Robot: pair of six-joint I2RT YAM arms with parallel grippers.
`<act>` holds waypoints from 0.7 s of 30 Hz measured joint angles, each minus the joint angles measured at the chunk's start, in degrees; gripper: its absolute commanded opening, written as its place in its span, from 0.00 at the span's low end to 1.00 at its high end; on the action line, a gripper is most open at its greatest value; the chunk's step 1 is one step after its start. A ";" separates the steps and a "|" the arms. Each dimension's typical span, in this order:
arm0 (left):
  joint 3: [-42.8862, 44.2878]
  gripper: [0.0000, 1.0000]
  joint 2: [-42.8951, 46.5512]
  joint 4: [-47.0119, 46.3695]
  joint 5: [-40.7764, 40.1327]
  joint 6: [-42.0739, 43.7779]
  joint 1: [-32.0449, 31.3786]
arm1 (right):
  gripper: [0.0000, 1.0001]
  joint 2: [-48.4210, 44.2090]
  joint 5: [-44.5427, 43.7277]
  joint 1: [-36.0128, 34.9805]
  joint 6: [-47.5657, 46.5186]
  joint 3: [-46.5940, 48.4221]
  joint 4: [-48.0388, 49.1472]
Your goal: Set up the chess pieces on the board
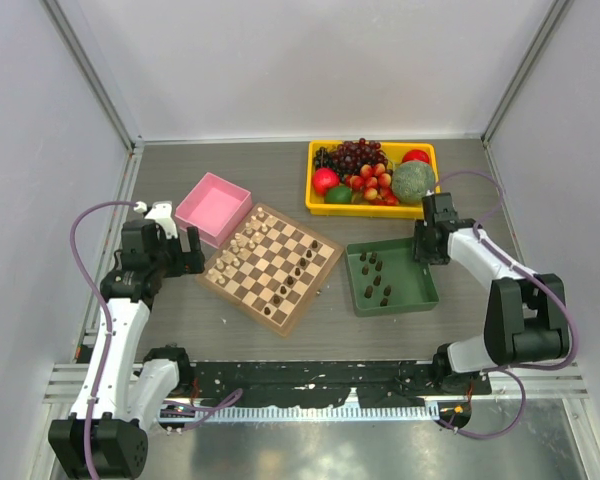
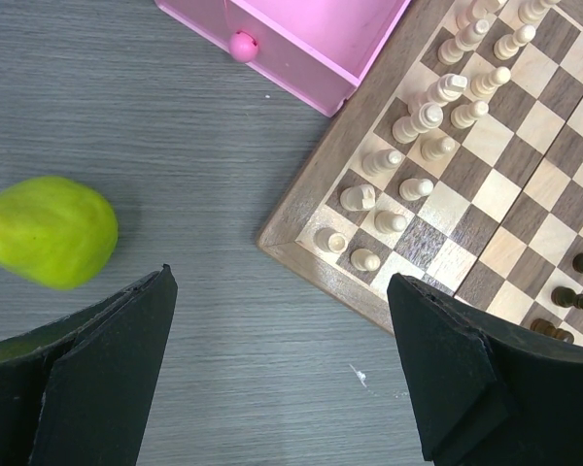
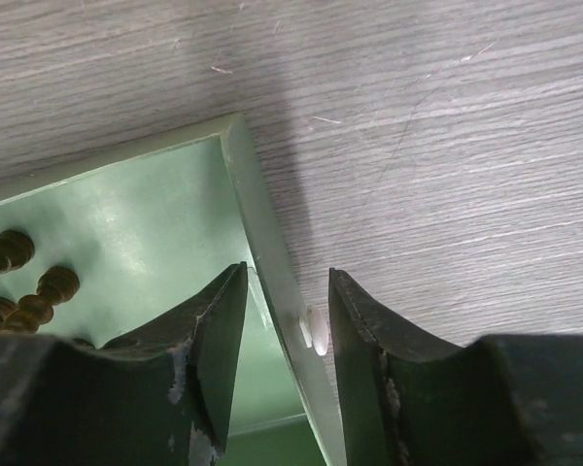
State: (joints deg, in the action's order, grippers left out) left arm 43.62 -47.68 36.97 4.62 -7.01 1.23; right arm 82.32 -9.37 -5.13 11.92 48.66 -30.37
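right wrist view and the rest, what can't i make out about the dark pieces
Right wrist: the dark pieces in the green tray are cut off by the left edge and a finger; no count possible.
Top view: the kind of each dark piece on the board is too small to tell.
Left wrist: the board's dark side runs off the right edge, and a finger covers its near border.

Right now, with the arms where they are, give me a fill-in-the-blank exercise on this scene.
1. The right gripper straddles a wall of the ___ square tray holding small dark brown chess pieces.
2. The left gripper, jaws ___, hovers beside the checkered wooden chessboard.
3. The cream-coloured wooden pieces stand on the board's side nearest the ___ square box.
Missing words: green; open; pink.
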 measured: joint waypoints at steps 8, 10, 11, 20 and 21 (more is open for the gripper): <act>0.00 0.99 0.00 0.02 0.00 0.00 0.00 | 0.52 -2.38 -0.92 0.02 -2.51 5.75 -2.58; 0.00 0.99 0.00 0.02 0.00 0.00 0.00 | 0.53 -3.89 -1.05 0.02 -3.28 7.87 -3.21; 0.00 0.99 0.00 0.02 0.00 0.00 0.00 | 0.53 -4.50 -0.96 0.02 -3.54 8.68 -3.54; 0.00 0.99 -0.13 0.02 0.20 0.00 0.00 | 0.53 -7.06 7.15 -5.35 -2.40 15.61 -3.80; 0.00 0.99 -0.17 0.07 0.20 0.00 0.00 | 0.53 -6.21 7.17 -8.41 -2.16 16.81 -3.85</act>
State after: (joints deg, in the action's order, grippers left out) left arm 43.62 -47.86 37.04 4.82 -7.01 1.23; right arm 76.12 -2.20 -13.54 9.76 65.47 -34.22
